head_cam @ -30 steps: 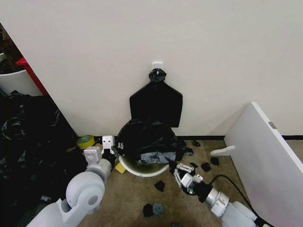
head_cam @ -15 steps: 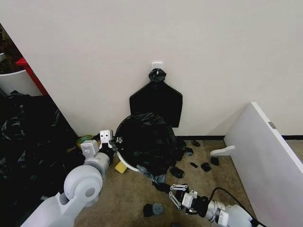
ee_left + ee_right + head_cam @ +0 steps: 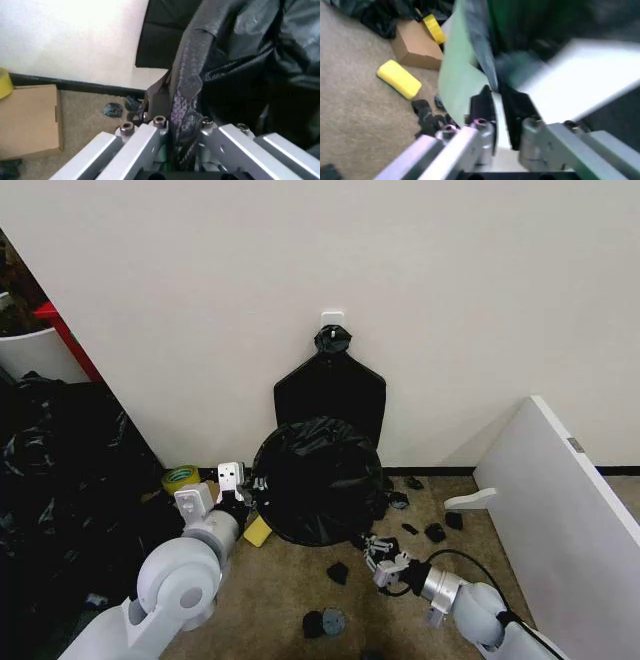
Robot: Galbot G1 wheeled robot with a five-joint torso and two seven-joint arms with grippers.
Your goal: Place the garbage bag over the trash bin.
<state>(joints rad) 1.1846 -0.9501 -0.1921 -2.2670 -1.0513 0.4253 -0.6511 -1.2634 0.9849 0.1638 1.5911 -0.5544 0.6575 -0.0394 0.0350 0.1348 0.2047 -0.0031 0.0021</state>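
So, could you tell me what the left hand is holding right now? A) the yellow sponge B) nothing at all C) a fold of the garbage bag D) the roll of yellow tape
C: in the left wrist view a fold of the garbage bag runs pinched between the left hand's fingers, and the head view shows that hand at the bag's edge.

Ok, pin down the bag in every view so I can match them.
Head: bag at centre against the wall, left gripper at its edge.
Left wrist: bag pinched in the left gripper.
Right wrist: blurred dark bag on the bin, by the right gripper.
Shared landmark: yellow tape roll.
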